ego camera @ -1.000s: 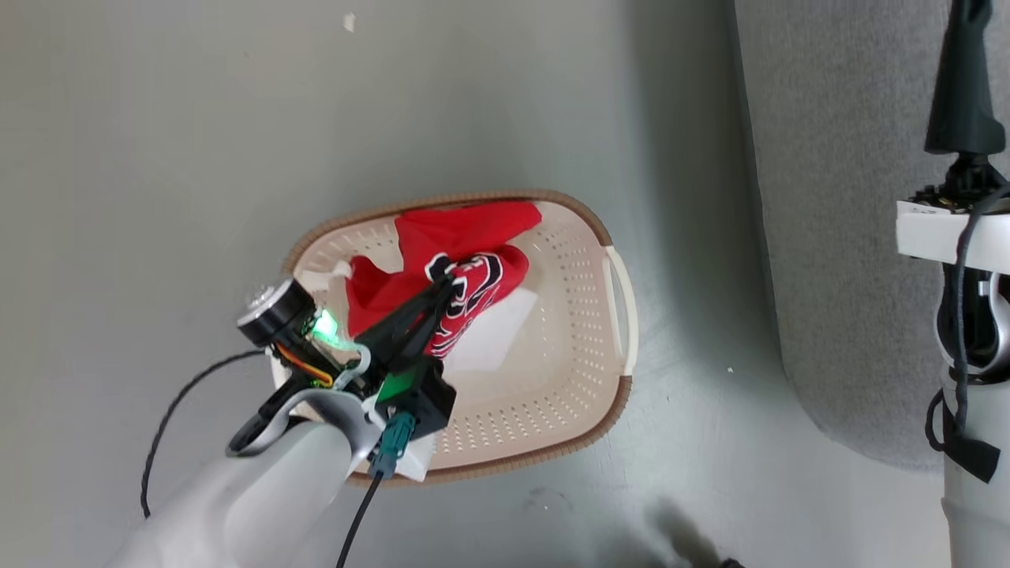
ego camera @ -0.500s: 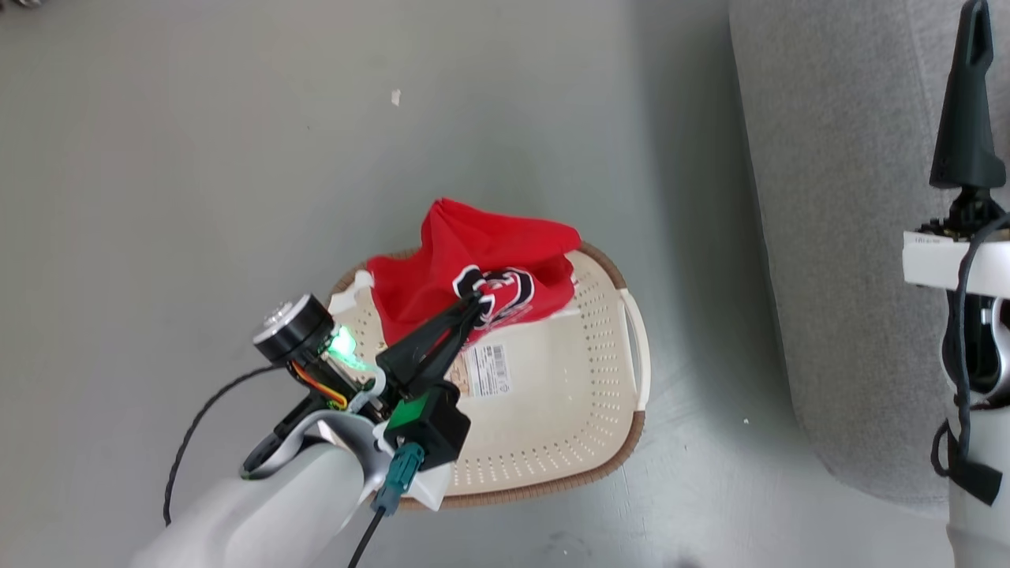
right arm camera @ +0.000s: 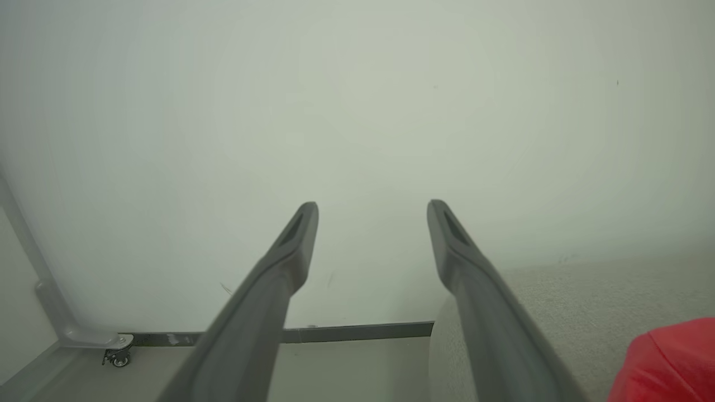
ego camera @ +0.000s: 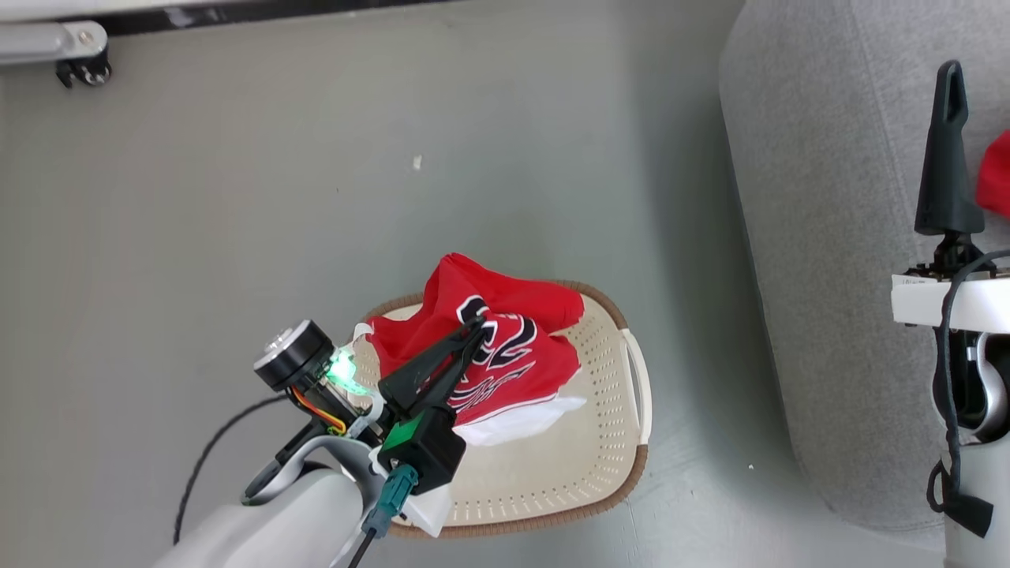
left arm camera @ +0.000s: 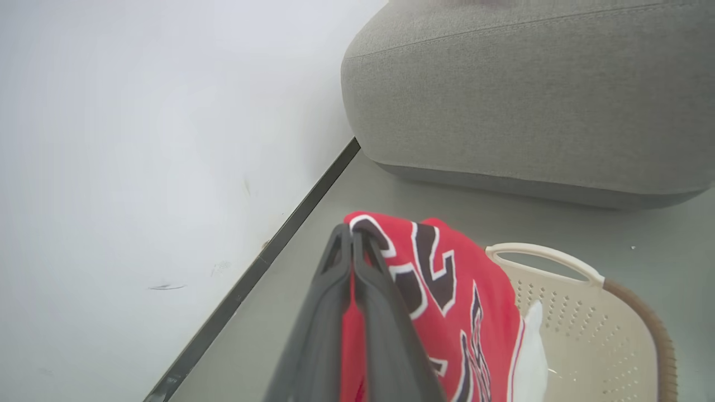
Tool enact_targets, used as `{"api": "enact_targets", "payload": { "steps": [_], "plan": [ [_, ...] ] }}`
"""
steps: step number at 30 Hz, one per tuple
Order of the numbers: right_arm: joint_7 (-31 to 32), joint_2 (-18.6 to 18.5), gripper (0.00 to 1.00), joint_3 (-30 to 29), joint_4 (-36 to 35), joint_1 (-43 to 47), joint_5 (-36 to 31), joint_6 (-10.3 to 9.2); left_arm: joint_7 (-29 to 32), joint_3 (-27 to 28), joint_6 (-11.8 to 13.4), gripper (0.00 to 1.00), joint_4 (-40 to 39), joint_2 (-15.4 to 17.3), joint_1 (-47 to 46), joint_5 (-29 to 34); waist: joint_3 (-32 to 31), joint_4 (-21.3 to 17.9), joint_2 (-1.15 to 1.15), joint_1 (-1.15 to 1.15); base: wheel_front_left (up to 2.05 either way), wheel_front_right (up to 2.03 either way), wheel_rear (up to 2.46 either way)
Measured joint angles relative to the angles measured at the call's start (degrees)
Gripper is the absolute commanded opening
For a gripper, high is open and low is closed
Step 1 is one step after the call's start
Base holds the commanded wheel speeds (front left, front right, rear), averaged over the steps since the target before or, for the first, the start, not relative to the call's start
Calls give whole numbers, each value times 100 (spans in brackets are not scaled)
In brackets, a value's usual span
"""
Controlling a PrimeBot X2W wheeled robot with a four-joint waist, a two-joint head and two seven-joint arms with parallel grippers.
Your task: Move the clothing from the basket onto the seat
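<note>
So here's where we're at: our left hand (ego camera: 473, 330) has its two fingers pressed together on a fold of the red jersey (ego camera: 517, 359), right by the black-and-white lettering. The jersey hangs bunched from that pinch over the far end of the basket (ego camera: 584, 473), with a white bit of fabric (ego camera: 521, 422) poking out under its lower edge. We can't tell whether the bottom of it touches the basket floor. The basket sits on the grey floor (ego camera: 316, 197), near the seat (ego camera: 821, 276) but not touching it, with one cream handle (ego camera: 643, 386) on the seat's side.

In the left wrist view the fingertips meet with red cloth caught between them. The rounded end of the seat is up ahead, and a white wall (left arm camera: 139, 139) with a dark baseboard (left arm camera: 265, 258) runs along the left.

Our right hand (right arm camera: 371, 209) is up over the seat, fingers spread wide with nothing between them. Near it a plain red piece (right arm camera: 670, 363) lies on the seat cushion, cut off by the edge of the view. There's also a little caster wheel (right arm camera: 118, 357) down by the wall.
</note>
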Motion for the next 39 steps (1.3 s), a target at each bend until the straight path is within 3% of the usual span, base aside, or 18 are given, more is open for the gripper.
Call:
{"api": "enact_targets", "payload": {
  "steps": [1, 2, 14, 24, 39],
  "plan": [
    [0, 0, 100, 0, 7, 19, 0, 0, 0, -1, -23, 50, -1, -3, 27, -22, -42, 2, 0, 0, 0, 0, 0],
    [0, 0, 100, 1, 5, 43, 0, 0, 0, -4, -26, 100, -1, -7, 53, -26, -82, 3, 0, 0, 0, 0, 0],
    [0, 3, 100, -120, 23, 369, -114, 0, 0, 98, 8, 100, -267, 5, 408, -212, -518, -18, 0, 0, 0, 0, 0],
    [0, 5, 100, -75, 21, 528, -198, 0, -9, 728, 291, 100, -803, -136, 470, -756, -818, 35, 0, 0, 0, 0, 0],
    [0, 10, 100, -144, 68, 976, -261, 0, -24, 1741, 593, 100, -965, 121, 924, -1350, -1314, 80, 0, 0, 0, 0, 0]
  ]
}}
